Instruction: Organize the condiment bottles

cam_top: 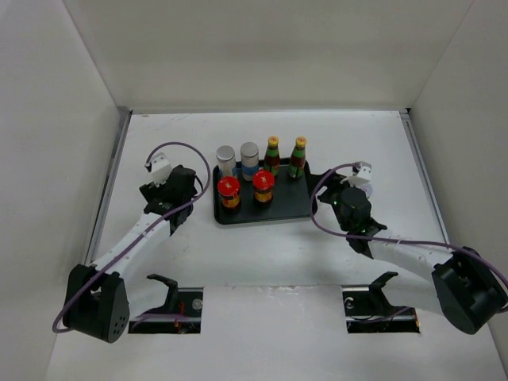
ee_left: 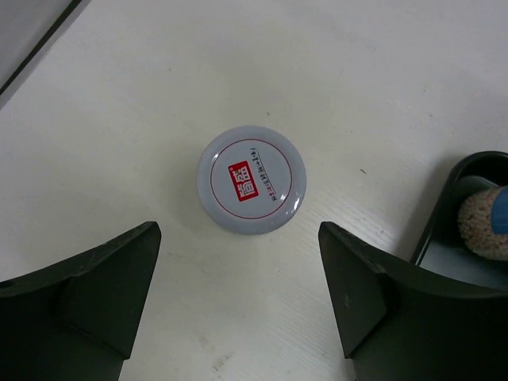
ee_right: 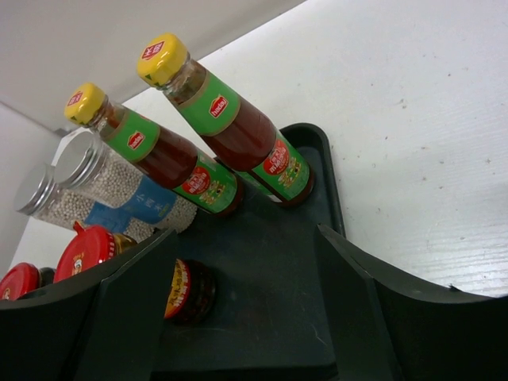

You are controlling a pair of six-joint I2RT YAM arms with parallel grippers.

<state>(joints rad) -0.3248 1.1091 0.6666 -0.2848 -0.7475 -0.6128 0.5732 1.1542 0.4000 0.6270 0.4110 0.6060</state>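
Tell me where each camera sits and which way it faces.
Top external: above and behind the bases, looking down on the table and tray; left arm and right arm show.
Left wrist: on the left wrist, facing straight down at a white-lidded jar on the table; left fingers show, apart.
Right wrist: on the right wrist, facing across the tray toward the yellow-capped bottles; right fingers show below.
Shared: top and right wrist both show tray and yellow-capped bottles.

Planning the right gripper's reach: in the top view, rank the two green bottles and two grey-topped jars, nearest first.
From the right gripper:
1. Right green bottle, back row's right end.
2. Left green bottle, just left of it.
3. Right grey-topped jar, next left.
4. Left grey-topped jar, row's left end.
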